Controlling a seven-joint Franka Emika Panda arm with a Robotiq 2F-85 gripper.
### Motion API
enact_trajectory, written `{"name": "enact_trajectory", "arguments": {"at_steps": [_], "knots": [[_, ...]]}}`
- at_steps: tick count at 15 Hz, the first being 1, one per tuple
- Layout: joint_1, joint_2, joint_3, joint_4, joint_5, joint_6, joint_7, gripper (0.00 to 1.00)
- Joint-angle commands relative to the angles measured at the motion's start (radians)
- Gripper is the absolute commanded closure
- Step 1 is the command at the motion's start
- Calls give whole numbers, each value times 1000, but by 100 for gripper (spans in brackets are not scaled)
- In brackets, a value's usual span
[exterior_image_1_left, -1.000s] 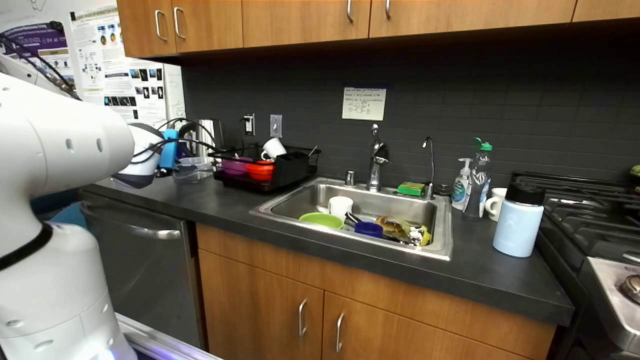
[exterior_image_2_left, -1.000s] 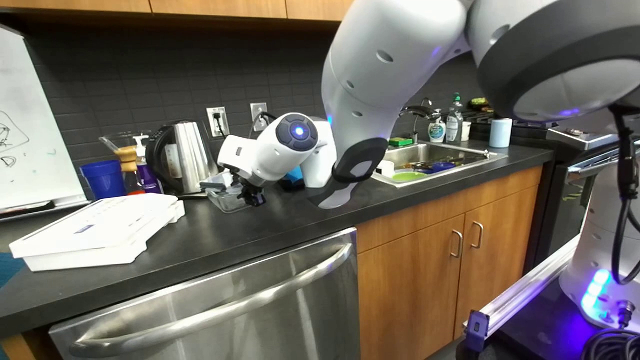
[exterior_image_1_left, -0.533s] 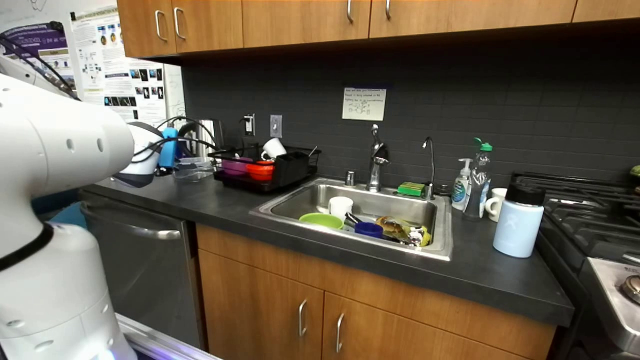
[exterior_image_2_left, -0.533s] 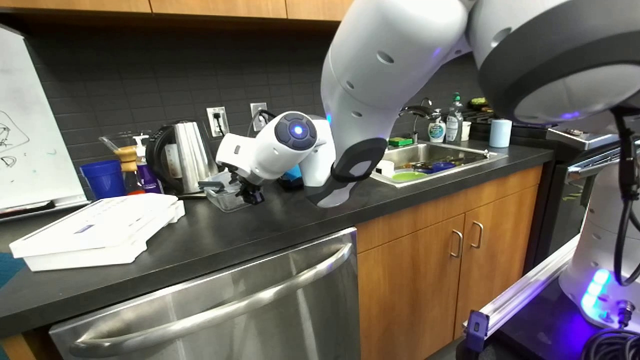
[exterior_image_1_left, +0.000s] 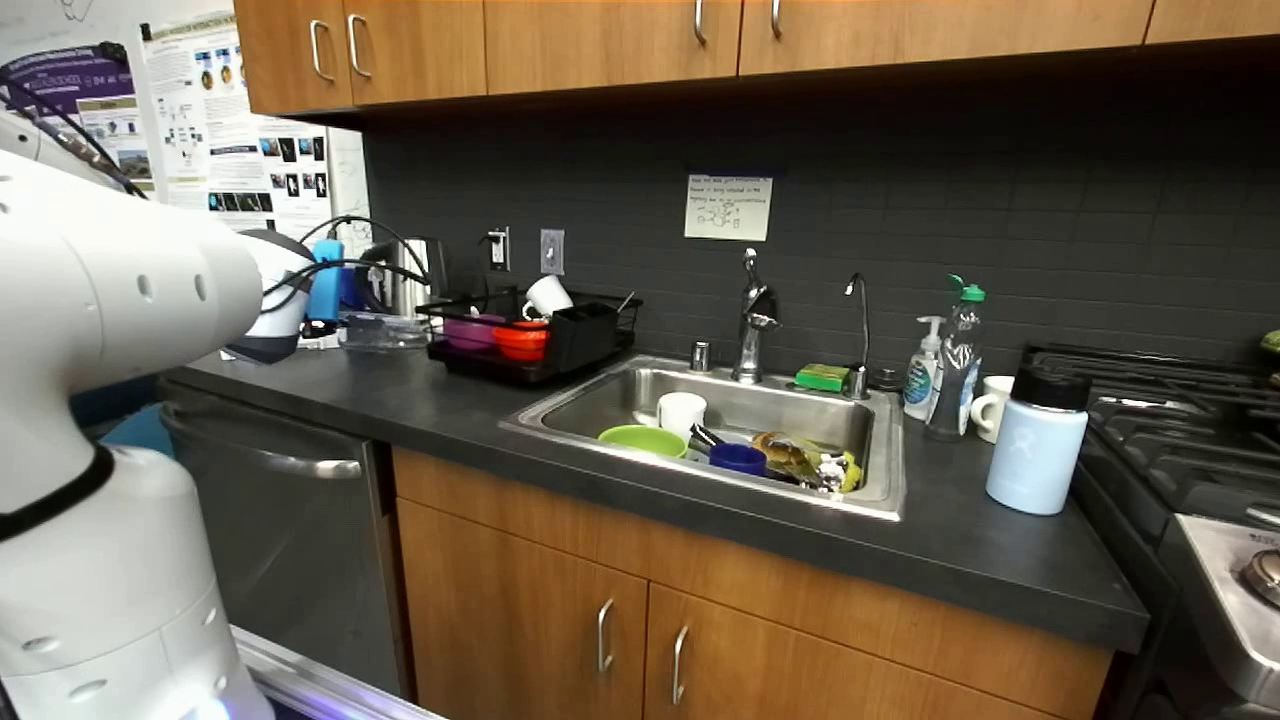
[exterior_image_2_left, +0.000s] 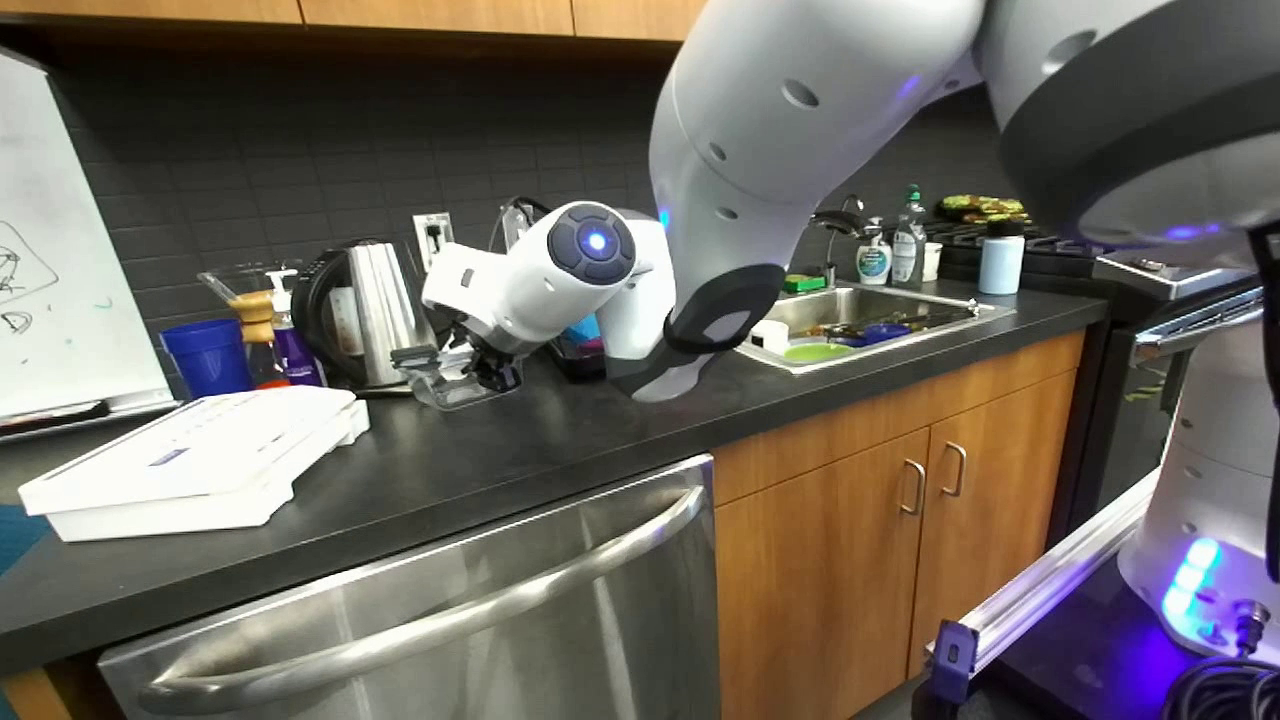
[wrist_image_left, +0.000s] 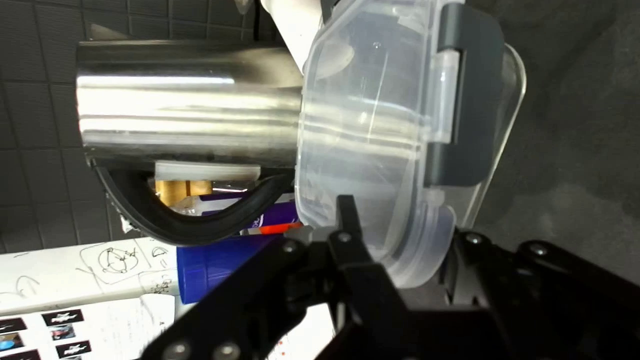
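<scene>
My arm (exterior_image_2_left: 800, 110) has just edged up toward 11 o'clock in an exterior view. In the wrist view the dark countertop (wrist_image_left: 575, 135) spreads at 2 o'clock from me. The steel kettle (wrist_image_left: 190, 120) is at 10 o'clock. The clear container (exterior_image_2_left: 450, 393), at 12 o'clock just ahead of me there, has shifted along with the arm and looks raised, so I judge that my hold carries it; whether its base touches anything I cannot tell. My gripper (wrist_image_left: 404, 227) is drawn in narrow, with the container's near corner between its fingers (wrist_image_left: 348, 220). The plastic is see-through, a little cloudy, streaked with pale reflections, and a small dark grey latch (wrist_image_left: 467, 95) shows along its side at 1 o'clock
</scene>
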Motion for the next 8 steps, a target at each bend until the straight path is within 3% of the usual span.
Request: {"name": "enact_trajectory", "arguments": {"at_steps": [1, 8], "knots": [[53, -26, -51, -34, 10, 6, 12, 90], [75, -42, -41, -55, 17, 7, 22, 90]]}}
